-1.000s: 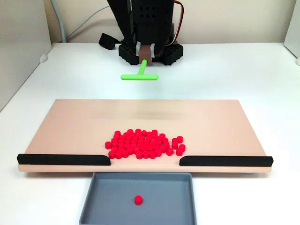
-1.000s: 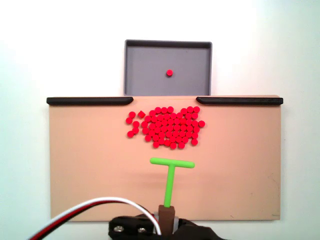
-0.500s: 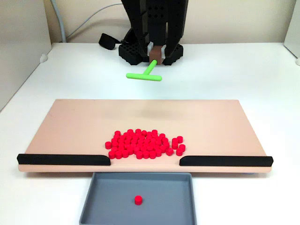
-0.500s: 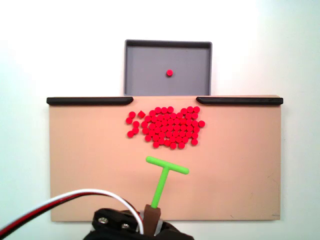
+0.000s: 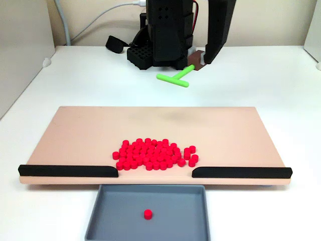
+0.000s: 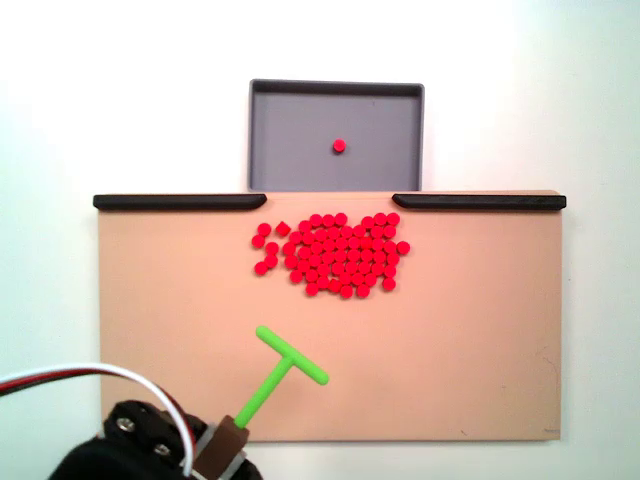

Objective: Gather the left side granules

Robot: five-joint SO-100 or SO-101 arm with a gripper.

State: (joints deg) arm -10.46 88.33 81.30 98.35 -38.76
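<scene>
Dozens of unmarked granules (image 6: pixel 332 254) — clustered

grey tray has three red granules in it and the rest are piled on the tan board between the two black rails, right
Not quite. The grey tray holds one red granule, not three, as both fixed views show. The rest is right: the other granules lie piled on the tan board, by the gap between the two black rails.
</scene>
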